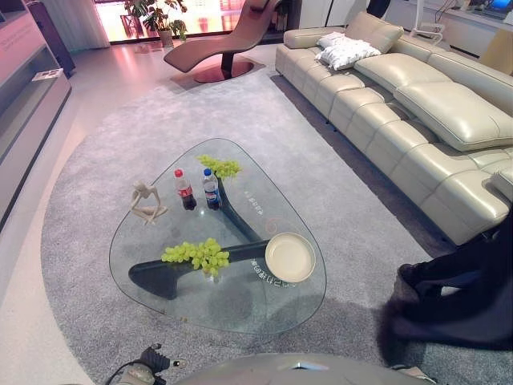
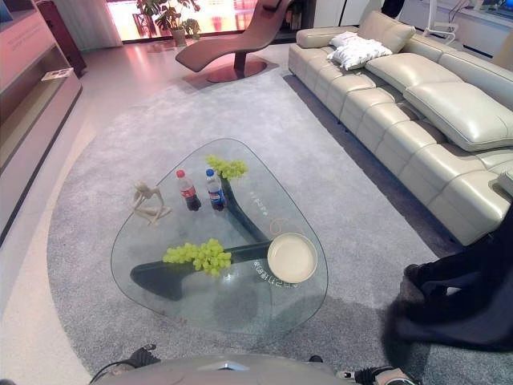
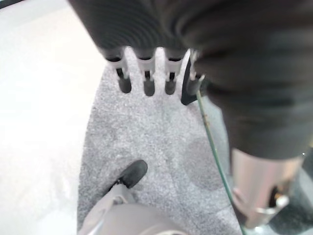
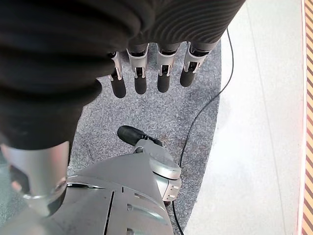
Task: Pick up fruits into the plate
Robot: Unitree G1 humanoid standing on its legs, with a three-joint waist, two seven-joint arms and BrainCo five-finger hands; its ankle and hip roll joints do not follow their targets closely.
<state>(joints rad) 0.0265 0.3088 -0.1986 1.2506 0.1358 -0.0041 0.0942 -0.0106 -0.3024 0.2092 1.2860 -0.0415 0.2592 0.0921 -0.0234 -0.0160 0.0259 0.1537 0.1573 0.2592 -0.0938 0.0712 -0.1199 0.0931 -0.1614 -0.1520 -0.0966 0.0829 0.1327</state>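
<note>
A glass coffee table (image 1: 240, 309) stands on a grey carpet ahead of me. One bunch of green grapes (image 1: 198, 255) lies near its middle. A smaller bunch of grapes (image 1: 220, 167) lies at the far edge. An empty cream plate (image 1: 290, 257) sits on the glass to the right of the near bunch. My left hand (image 3: 146, 81) hangs over the carpet by the table's near edge, fingers straight, holding nothing. My right hand (image 4: 140, 73) hangs the same way over the carpet, open and empty. Both hands are well short of the grapes.
Two drink bottles (image 1: 198, 190) and a pale figurine (image 1: 146, 202) stand on the table's far left part. A long cream sofa (image 1: 417, 120) runs along the right. A person in dark trousers stands on the carpet right of the table. A lounge chair (image 1: 228, 40) stands far behind.
</note>
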